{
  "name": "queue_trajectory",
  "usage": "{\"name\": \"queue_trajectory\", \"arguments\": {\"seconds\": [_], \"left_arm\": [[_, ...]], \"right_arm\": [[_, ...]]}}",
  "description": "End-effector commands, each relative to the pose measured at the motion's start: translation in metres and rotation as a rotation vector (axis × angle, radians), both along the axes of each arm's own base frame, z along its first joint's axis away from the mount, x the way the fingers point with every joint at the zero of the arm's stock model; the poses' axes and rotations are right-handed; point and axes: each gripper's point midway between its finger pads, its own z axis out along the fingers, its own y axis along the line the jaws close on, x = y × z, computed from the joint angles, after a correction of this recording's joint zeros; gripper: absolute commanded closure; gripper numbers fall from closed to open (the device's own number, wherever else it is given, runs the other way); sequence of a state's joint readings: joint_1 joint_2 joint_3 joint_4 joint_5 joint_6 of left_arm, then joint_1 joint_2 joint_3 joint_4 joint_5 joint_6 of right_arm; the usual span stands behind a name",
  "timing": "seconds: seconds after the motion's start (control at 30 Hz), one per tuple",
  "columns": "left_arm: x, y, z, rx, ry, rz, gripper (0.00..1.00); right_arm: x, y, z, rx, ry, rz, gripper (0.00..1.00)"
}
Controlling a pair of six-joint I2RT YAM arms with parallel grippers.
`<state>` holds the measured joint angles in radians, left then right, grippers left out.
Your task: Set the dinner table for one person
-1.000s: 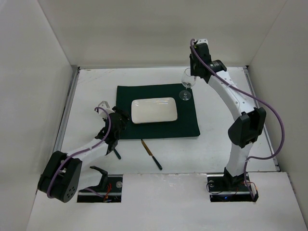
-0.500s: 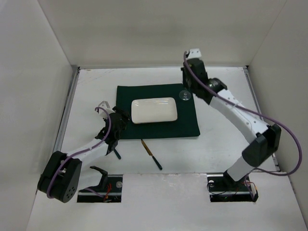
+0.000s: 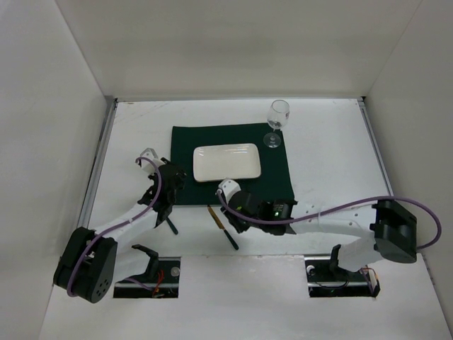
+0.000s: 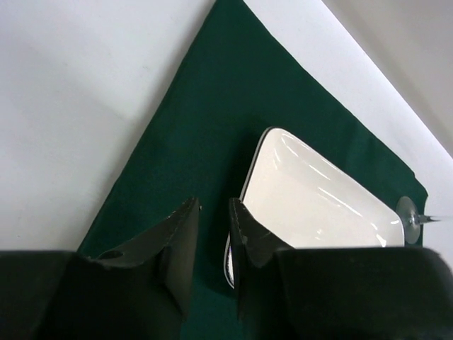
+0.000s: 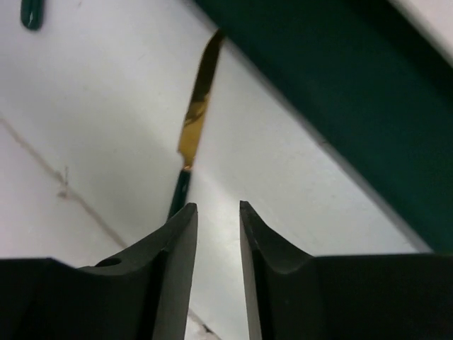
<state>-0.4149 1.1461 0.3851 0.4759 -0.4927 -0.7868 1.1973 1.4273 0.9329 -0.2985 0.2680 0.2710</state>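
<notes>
On the dinner table (image 3: 141, 127) lies a dark green mat (image 3: 276, 180) with a white rectangular plate (image 3: 226, 161) on it. A wine glass (image 3: 277, 122) stands upright at the mat's back right corner. A knife (image 3: 223, 228) with a gold blade and dark green handle lies on the table in front of the mat. My right gripper (image 3: 231, 215) hovers beside it, jaws open with nothing between them; in the right wrist view the knife (image 5: 195, 113) lies ahead and left of the right gripper (image 5: 216, 207). My left gripper (image 3: 175, 178) is at the mat's left edge, open by a narrow gap and empty (image 4: 212, 205), facing the plate (image 4: 318, 198).
A second dark green utensil handle (image 3: 170, 225) lies on the table nearer the front edge than the left gripper, and shows as a green tip (image 5: 31, 13) in the right wrist view. Metal rails (image 3: 99, 163) run along the table's sides, and white walls close in the space.
The right arm has left the wine glass at the back right and swung down to the front, beside the knife. The left gripper's jaws have narrowed; the left arm has shifted slightly.
</notes>
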Motion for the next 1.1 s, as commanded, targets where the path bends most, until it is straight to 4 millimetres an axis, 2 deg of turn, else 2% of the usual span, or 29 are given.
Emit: {"name": "queue_trajectory", "arguments": {"seconds": [0.0, 0.07, 0.17, 0.33, 0.57, 0.8, 0.83, 0.87, 0.93, 1.0, 1.07], "left_arm": [[0.009, 0.013, 0.026, 0.029, -0.06, 0.063, 0.79], [0.008, 0.013, 0.027, 0.029, -0.061, 0.064, 0.79], [0.006, 0.019, 0.027, 0.036, -0.066, 0.089, 0.73], [0.005, 0.019, 0.031, 0.029, -0.081, 0.088, 0.67], [0.006, 0.018, 0.027, 0.025, -0.074, 0.083, 0.64], [0.006, 0.016, 0.027, 0.026, -0.076, 0.078, 0.64], [0.007, 0.018, 0.027, 0.024, -0.075, 0.083, 0.63], [0.007, 0.018, 0.025, 0.021, -0.071, 0.082, 0.63], [0.007, 0.017, 0.024, 0.02, -0.068, 0.078, 0.63], [0.007, 0.015, 0.026, 0.019, -0.073, 0.074, 0.63], [0.007, 0.018, 0.026, 0.022, -0.075, 0.083, 0.63]], "right_arm": [[-0.009, 0.025, -0.002, 0.092, 0.038, 0.006, 0.62], [-0.017, 0.026, -0.016, 0.061, 0.054, 0.021, 0.59], [-0.025, 0.03, -0.027, 0.049, 0.085, 0.042, 0.57], [-0.032, 0.028, -0.053, 0.02, 0.129, 0.055, 0.57], [-0.043, 0.031, -0.07, 0.007, 0.189, 0.085, 0.59], [-0.045, 0.027, -0.084, -0.026, 0.207, 0.076, 0.75], [-0.045, 0.027, -0.083, -0.025, 0.208, 0.074, 0.77], [-0.045, 0.027, -0.081, -0.019, 0.209, 0.076, 0.84], [-0.043, 0.026, -0.069, 0.0, 0.188, 0.075, 0.9], [-0.044, 0.026, -0.045, 0.043, 0.157, 0.08, 0.91], [-0.042, 0.025, -0.013, 0.113, 0.125, 0.071, 0.91]]}}
